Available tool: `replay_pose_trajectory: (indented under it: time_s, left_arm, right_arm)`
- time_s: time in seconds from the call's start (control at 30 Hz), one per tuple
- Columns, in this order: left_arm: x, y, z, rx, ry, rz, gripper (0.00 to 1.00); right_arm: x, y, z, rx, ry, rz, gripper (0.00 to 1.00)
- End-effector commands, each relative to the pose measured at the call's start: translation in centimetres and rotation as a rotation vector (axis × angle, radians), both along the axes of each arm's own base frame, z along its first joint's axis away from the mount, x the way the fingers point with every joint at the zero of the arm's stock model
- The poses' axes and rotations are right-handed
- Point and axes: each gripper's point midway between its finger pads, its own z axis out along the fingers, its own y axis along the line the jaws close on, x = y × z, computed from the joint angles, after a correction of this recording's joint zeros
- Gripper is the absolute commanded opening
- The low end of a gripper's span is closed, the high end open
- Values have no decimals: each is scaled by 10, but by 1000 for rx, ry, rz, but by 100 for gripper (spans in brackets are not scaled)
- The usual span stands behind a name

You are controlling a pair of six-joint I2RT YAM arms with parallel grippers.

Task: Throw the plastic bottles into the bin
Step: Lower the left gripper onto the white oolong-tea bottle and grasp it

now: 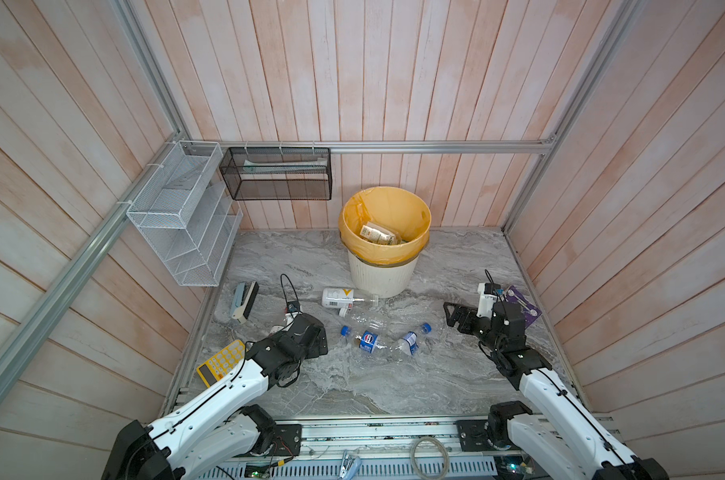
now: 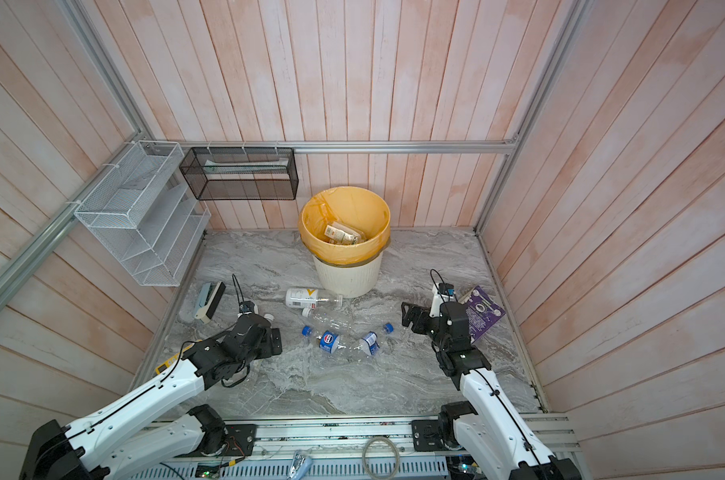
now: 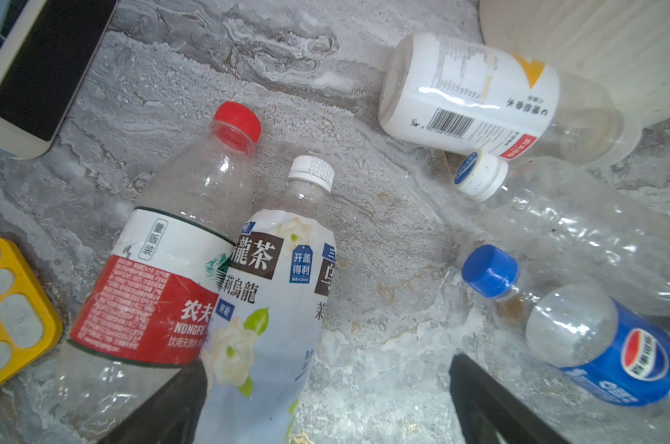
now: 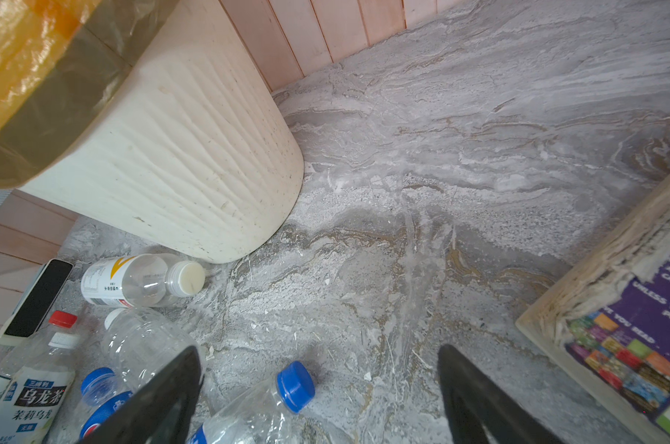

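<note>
At the desk's 12 o'clock stood the bin, a labelled bottle at least lying inside; the other bottles lay flat mid-desk.
Jaws wide and empty, the left gripper hovered low at 9 o'clock over the tea bottle, apparently lined up to straddle it; the right gripper, equally wide, hung free at 3 o'clock. The Pepsi bottle's long axis ran 9-to-3, cap towards 9.

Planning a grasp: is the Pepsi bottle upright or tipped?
Tipped: the Pepsi bottle lies on its side on the table.
</note>
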Motion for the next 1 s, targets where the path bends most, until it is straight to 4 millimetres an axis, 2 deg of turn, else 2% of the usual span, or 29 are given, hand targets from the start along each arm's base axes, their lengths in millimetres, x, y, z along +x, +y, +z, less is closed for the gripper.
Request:
replay_pose_trajectory:
  time_s: [0.0, 0.3, 0.4, 0.77, 0.97]
  left_arm:
    - [-3, -2, -14, -41, 28, 37, 100]
    - [-2, 5, -24, -14, 21, 66, 100]
    - [-4, -2, -32, -33, 44, 38, 99]
    - [-5, -18, -54, -55, 102, -32, 83]
    - [-3, -28, -56, -81, 102, -72, 73]
  right_arm:
    - [0, 0, 3, 4, -19, -5, 96]
    - [0, 0, 2, 5, -14, -4, 96]
    - [0, 0, 2, 6, -13, -4, 96]
    - [1, 0, 3, 7, -16, -5, 97]
    - [0, -1, 4, 6, -17, -9, 97]
